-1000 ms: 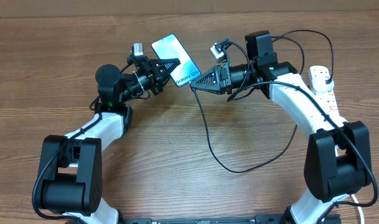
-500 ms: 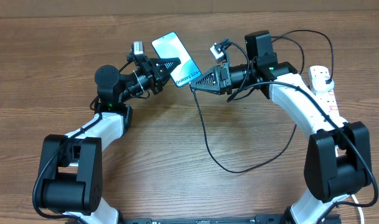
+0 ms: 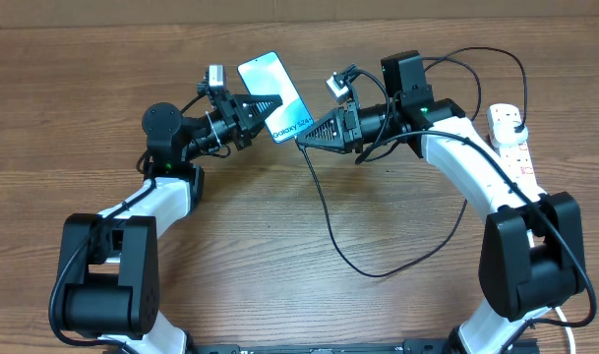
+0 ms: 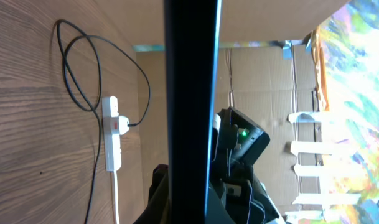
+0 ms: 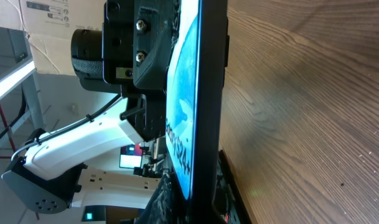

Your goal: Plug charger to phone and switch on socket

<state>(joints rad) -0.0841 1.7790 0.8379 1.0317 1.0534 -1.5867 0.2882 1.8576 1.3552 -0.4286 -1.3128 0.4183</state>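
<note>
Pinching the phone (image 3: pixel 266 76), the left pincer (image 3: pixel 270 102) sits beside the right pincer (image 3: pixel 306 138), clamped on the charger (image 3: pixel 325 204).

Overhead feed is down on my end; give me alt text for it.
The left gripper holds the phone, screen up, over the wooden table, while the right gripper pinches the charger tip at the phone's lower short edge. Its cable loops across the table to the white socket at far right.
</note>
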